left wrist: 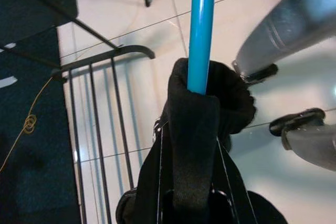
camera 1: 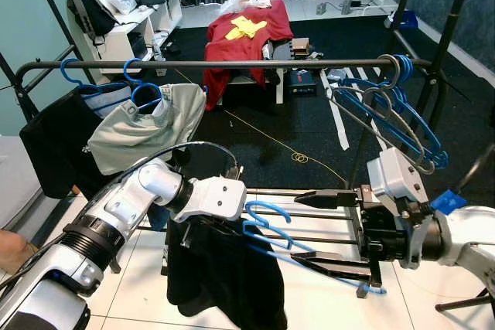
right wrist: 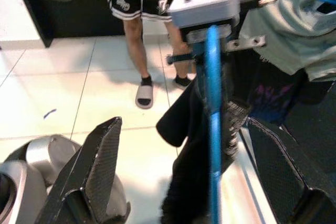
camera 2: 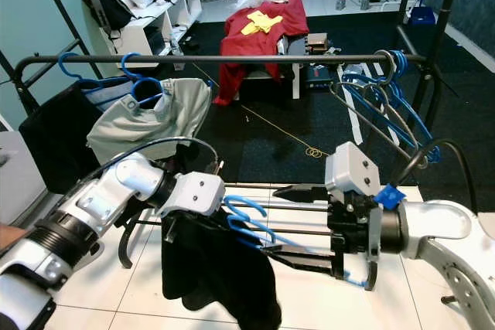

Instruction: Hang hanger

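In the lower centre of the frame, the left gripper clamps the blue hanger draped with a black garment. The right gripper, lower right, stands wide open — one finger above and one below the hanger's arm, neither visibly pressing it. Just behind, a low drying rack sits on the tiles. Across mid-frame runs the clothes rail, carrying a grey shirt at left and empty blue hangers at right. Farther back — a red cloth.
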Robot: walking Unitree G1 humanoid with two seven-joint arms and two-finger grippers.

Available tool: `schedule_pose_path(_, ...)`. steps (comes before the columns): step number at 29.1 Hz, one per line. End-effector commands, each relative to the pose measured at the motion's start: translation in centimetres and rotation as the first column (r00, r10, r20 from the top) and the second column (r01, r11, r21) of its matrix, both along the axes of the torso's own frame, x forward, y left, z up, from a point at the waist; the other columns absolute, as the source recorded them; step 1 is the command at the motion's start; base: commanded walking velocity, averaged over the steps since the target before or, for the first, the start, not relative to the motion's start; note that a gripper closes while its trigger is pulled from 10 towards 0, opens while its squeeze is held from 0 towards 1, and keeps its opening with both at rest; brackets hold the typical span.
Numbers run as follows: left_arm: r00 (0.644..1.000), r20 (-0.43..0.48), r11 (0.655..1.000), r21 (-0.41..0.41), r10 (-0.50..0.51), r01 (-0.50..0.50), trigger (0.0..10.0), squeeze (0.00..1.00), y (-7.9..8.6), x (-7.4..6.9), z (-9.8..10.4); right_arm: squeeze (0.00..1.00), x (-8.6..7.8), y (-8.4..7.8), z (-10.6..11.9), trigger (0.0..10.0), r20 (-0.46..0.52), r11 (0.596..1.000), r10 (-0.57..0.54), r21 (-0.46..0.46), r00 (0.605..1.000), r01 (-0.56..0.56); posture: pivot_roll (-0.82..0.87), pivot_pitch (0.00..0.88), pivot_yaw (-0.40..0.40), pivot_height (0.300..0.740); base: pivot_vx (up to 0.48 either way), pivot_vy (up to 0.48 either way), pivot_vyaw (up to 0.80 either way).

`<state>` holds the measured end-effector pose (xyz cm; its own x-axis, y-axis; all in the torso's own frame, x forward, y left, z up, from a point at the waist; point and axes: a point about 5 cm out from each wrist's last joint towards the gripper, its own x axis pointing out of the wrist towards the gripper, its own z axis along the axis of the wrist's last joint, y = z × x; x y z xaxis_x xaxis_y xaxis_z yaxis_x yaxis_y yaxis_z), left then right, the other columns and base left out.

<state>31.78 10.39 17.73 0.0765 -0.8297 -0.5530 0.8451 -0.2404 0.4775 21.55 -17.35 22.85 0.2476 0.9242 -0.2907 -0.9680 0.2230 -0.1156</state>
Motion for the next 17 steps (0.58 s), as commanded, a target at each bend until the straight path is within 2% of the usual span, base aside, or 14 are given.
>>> schedule_pose_path(1,0.999,0.027,0.999,-0.024,0.029,-0.028,10.0,0.00,0.2,0.5,1.1,0.00,0.1,0.4,-0.7,10.0,-0.009,0.999,0.012,-0.042,1.000,-0.012,-0.13,0.000,0.087,0.740,0.000,0.000,0.00)
schedule_pose_path(4,0.998,0.057,0.997,-0.078,0.024,-0.019,10.0,0.00,-0.9,0.4,1.9,0.00,2.2,1.1,-1.4,10.0,0.058,0.992,-0.092,-0.083,0.994,0.096,-0.13,0.000,0.090,0.740,0.000,0.000,0.00)
schedule_pose_path(6,0.998,0.057,0.997,-0.078,0.024,-0.019,10.0,0.00,-0.9,0.4,1.9,0.00,2.2,1.1,-1.4,10.0,0.058,0.992,-0.092,-0.083,0.994,0.096,-0.13,0.000,0.090,0.740,0.000,0.000,0.00)
schedule_pose_path(7,0.998,0.063,0.996,-0.089,0.015,-0.009,10.0,0.00,-1.2,0.2,2.1,0.00,2.8,1.2,-1.4,10.0,0.078,0.988,-0.121,-0.090,0.990,0.128,-0.13,0.000,0.090,0.740,0.000,0.000,0.00)
schedule_pose_path(10,0.998,0.066,0.995,-0.098,0.007,0.000,10.0,0.00,-1.5,0.1,2.1,0.00,3.3,1.3,-1.4,10.0,0.094,0.984,-0.144,-0.095,0.985,0.152,-0.13,0.000,0.089,0.740,0.000,0.000,0.00)
schedule_pose_path(13,0.998,0.066,0.995,-0.098,0.007,0.000,10.0,0.00,-1.5,0.1,2.1,0.00,3.3,1.3,-1.4,10.0,0.094,0.984,-0.144,-0.095,0.985,0.152,-0.13,0.000,0.089,0.740,0.000,0.000,0.00)
schedule_pose_path(14,0.998,0.070,0.995,-0.104,-0.003,0.010,10.0,0.00,-1.8,-0.1,2.2,0.00,3.9,1.2,-1.3,4.2,0.111,0.978,-0.176,-0.095,0.978,0.187,-0.13,0.000,0.088,0.740,0.000,0.000,0.00)
schedule_pose_path(15,0.998,0.070,0.995,-0.104,-0.003,0.010,10.0,0.00,-1.8,-0.1,2.2,0.00,3.9,1.2,-1.3,4.2,0.111,0.978,-0.176,-0.095,0.978,0.187,-0.13,0.000,0.088,0.740,0.000,0.000,0.00)
schedule_pose_path(16,0.997,0.077,0.994,-0.109,-0.014,0.022,10.0,0.00,-2.1,-0.3,2.2,0.00,4.3,1.2,-1.2,0.0,0.125,0.974,-0.194,-0.092,0.973,0.206,-0.13,0.000,0.087,0.740,0.000,0.000,0.00)
schedule_pose_path(17,0.997,0.077,0.994,-0.109,-0.014,0.022,10.0,0.00,-2.1,-0.3,2.2,0.00,4.3,1.2,-1.2,0.0,0.125,0.974,-0.194,-0.092,0.973,0.206,-0.13,0.000,0.087,0.740,0.000,0.000,0.00)
